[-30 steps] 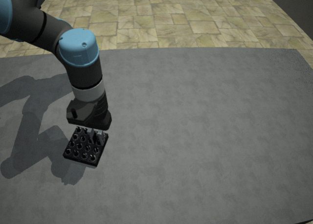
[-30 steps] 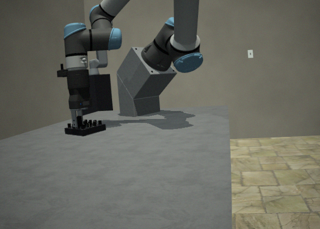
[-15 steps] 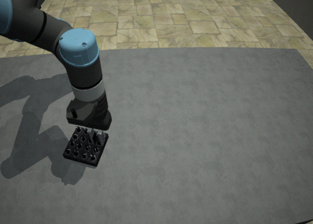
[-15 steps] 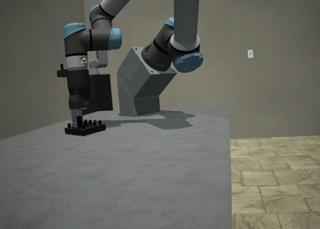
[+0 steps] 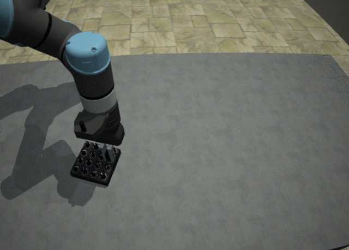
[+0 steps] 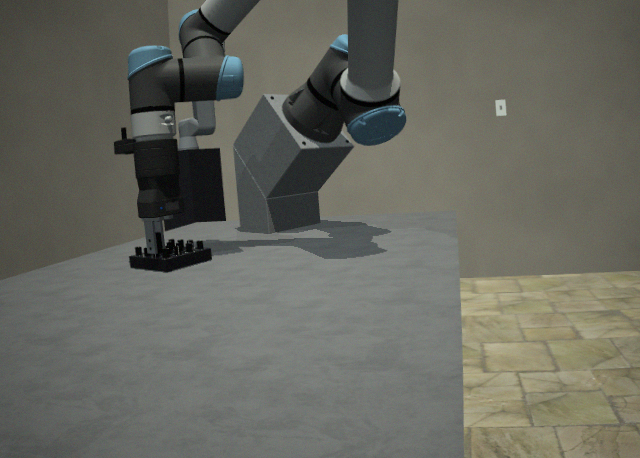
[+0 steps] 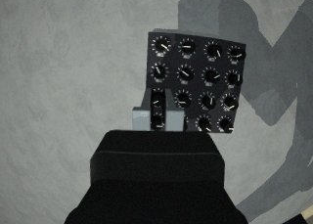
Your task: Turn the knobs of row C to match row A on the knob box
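The black knob box stands on its feet on the grey table, at the left in the top and exterior views. It has four rows of small black knobs with white lines. In the wrist view the printed names lie below the knobs, so row A is the top row and column 1 is at the left. My gripper points straight down over the box. Its fingers are closed around knob C1, one on each side. Knob D1 shows in the gap between the fingers. Knob A1 is in plain view.
The arm's grey pedestal and a dark block stand behind the box at the table's back. The table's right edge drops to a tiled floor. The other knobs crowd close around my fingers.
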`<state>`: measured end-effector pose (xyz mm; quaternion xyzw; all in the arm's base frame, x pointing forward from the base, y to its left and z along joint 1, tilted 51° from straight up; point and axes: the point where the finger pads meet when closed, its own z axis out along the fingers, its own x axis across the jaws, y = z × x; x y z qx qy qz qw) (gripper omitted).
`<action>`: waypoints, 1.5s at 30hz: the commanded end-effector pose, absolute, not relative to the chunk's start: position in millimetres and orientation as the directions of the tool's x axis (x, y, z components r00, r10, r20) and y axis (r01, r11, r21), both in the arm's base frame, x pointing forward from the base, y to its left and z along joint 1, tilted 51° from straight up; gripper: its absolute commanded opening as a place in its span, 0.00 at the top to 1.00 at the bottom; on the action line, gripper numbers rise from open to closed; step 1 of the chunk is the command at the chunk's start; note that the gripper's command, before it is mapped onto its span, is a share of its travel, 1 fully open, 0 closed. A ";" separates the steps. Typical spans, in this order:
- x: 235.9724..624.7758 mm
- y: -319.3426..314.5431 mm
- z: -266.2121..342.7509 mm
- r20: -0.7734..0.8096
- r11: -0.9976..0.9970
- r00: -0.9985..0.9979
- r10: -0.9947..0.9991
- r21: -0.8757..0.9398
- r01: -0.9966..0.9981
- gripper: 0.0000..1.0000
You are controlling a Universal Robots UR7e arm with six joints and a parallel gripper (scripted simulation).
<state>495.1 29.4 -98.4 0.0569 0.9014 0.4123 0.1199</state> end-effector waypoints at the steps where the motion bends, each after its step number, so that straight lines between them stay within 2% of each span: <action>1: 496.0 29.4 -98.7 -0.170 0.653 -0.965 0.201 0.757 0.003 0.70; 31: 496.2 29.2 -98.6 -0.161 0.651 -0.965 0.209 0.759 0.014 0.70; 45: 496.9 29.0 -98.5 -0.104 0.634 -0.961 0.257 0.769 0.086 0.70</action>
